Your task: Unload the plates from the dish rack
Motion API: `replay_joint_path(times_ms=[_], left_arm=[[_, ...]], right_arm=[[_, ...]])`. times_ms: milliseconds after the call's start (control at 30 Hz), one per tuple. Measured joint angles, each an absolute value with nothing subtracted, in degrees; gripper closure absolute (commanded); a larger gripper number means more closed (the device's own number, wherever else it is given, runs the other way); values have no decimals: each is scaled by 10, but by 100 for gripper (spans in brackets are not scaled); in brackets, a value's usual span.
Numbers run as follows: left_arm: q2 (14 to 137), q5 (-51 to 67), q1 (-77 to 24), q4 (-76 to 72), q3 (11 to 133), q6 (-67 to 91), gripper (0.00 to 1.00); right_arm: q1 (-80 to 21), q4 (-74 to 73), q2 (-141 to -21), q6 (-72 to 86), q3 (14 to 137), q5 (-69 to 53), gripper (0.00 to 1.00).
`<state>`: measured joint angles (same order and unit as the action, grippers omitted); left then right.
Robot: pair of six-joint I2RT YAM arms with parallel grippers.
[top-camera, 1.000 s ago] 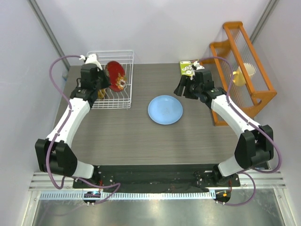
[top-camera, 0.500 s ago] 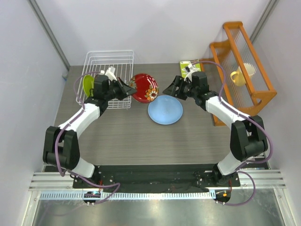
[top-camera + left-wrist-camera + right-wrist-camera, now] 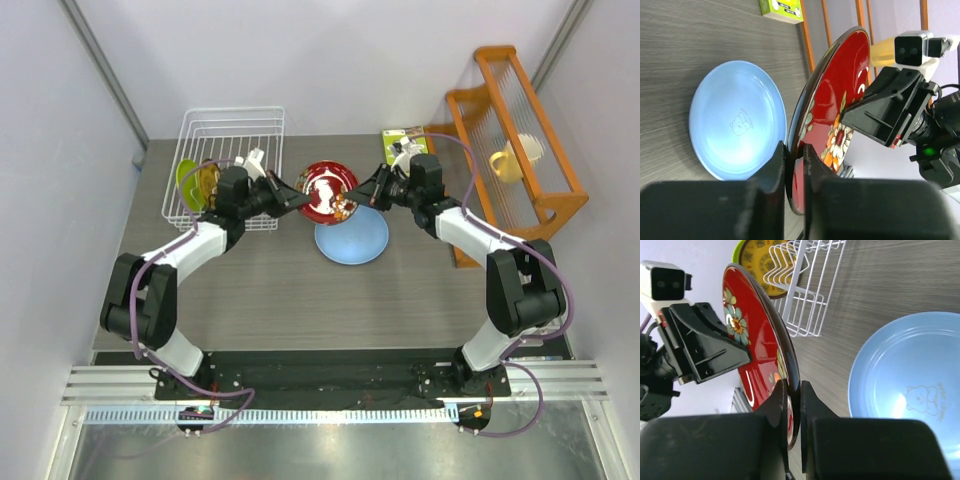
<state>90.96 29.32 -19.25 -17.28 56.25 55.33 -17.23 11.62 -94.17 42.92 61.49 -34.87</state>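
The dark red patterned plate [image 3: 328,190] [image 3: 835,100] [image 3: 747,340] hangs roughly level just above the light blue plate [image 3: 352,240] [image 3: 735,120] [image 3: 910,390], which lies flat mid-table. My left gripper [image 3: 300,196] [image 3: 795,150] pinches its left rim, fingers close on both sides. My right gripper [image 3: 357,197] [image 3: 794,387] is shut on the opposite rim. In the white wire dish rack [image 3: 230,125] [image 3: 805,300] at the back left, a lime green plate [image 3: 184,183] and a dark-rimmed yellow plate [image 3: 208,183] [image 3: 762,265] stand upright.
An orange wooden shelf rack [image 3: 560,195] with a pale cup [image 3: 520,155] inside stands along the right edge. A small green box [image 3: 400,143] [image 3: 781,7] lies at the back, behind my right arm.
My left arm has carried the red plate out of the rack and rightward over the blue plate. My right gripper came in from the right and shut on the plate's far rim.
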Motion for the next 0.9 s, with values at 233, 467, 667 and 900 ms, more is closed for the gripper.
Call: replay_joint_path(times_ms=[233,467,667,900], left_arm=[[909,265,-201,-147,563,517,37],[873,157,-201,-19,615,398,28],[777,1,-201,53,620,292,22],[698,-175,-198,64,598,196,15]], right_arm=[[-182,74,-924,396,611,-297,99],[-149,-31,-883,338,605,-210,99],[-113,-61,-878,318,581,-188,99],[-107,-62,-918,315,566,-206,99]])
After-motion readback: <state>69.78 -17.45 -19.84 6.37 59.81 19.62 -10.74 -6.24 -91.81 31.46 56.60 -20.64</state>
